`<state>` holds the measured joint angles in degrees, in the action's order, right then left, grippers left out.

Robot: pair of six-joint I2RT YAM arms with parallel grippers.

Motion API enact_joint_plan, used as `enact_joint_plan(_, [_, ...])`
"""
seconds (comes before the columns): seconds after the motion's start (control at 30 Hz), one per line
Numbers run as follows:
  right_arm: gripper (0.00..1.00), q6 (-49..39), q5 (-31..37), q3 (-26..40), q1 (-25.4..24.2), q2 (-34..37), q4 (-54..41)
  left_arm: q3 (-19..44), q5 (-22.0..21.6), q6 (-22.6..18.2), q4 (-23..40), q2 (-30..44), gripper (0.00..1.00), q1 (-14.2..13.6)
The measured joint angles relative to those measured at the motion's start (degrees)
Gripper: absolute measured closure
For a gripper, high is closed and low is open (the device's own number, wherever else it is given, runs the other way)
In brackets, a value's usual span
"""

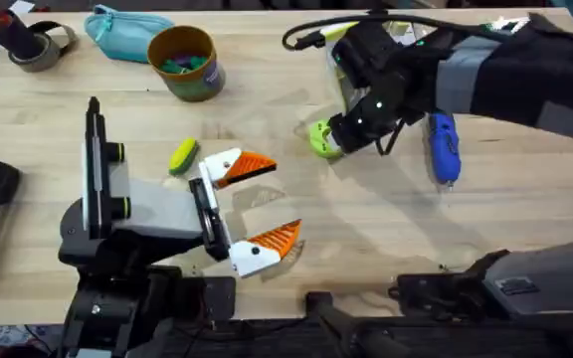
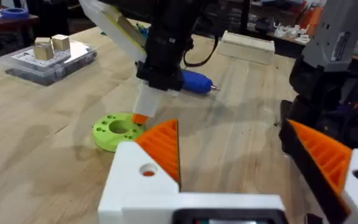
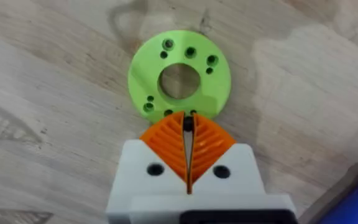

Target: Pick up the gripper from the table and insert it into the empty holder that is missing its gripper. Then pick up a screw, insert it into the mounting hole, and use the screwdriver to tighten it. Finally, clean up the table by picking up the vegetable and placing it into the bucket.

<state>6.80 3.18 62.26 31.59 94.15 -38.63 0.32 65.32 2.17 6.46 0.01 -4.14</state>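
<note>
Idle at the near left of the table, the left gripper (image 1: 250,211) is held up with its white-and-orange fingers spread wide and nothing between them. Just beyond it rests the vegetable (image 1: 183,155), yellow with a green end, not yet cleared away. Farther back on the left stands the bucket (image 1: 186,65), ochre with a bluish band, some small coloured bits inside; a teal pouch (image 1: 125,34) lies beside it.

Right of centre, the right gripper (image 3: 188,151) hangs over the lime-green gripper (image 3: 180,78), which lies flat on the wood with its central hole facing up. The orange pads are pressed together, tips at the disc's edge, clamping nothing that can be seen; whether the tips actually touch the piece cannot be told. From the left wrist view the same tips meet the disc's rim.

To the right of the disc lies the screwdriver (image 1: 443,147), blue and untouched on the table.

Judged from this, the job stands at its very first step: the green piece is not yet lifted. The insertion, the screw, the tightening and the clean-up all appear to remain.
</note>
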Motion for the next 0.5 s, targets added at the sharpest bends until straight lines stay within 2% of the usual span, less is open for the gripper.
enact_joint_plan(0.5, [0.994, 0.0, 0.0, 7.5, 0.0, 0.0, -7.2, 0.0, 0.0, 0.0, 0.0, 0.0, 0.014, 0.0])
